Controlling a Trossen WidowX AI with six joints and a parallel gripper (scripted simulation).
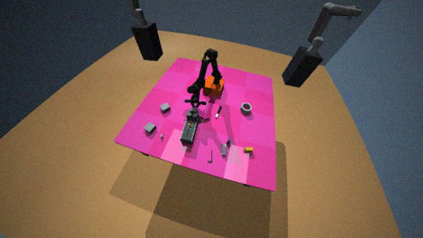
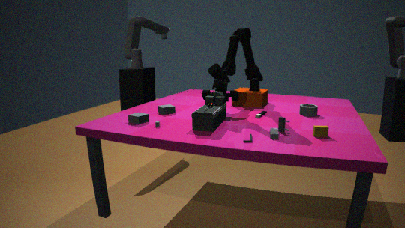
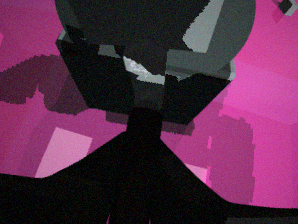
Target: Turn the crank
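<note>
The fingers [image 1: 194,102] [image 2: 219,94] are closed on something at the arm-side end of the grey machine [image 1: 189,133] [image 2: 208,118] [image 3: 200,62], which stands on the pink counter [image 1: 254,121] [image 2: 112,125] [image 3: 270,95]. What they grip, presumably the crank handle, is lost in black shadow. The red pointer and brass marks are too small to read; the wrist view cuts off the machine's top.
</note>
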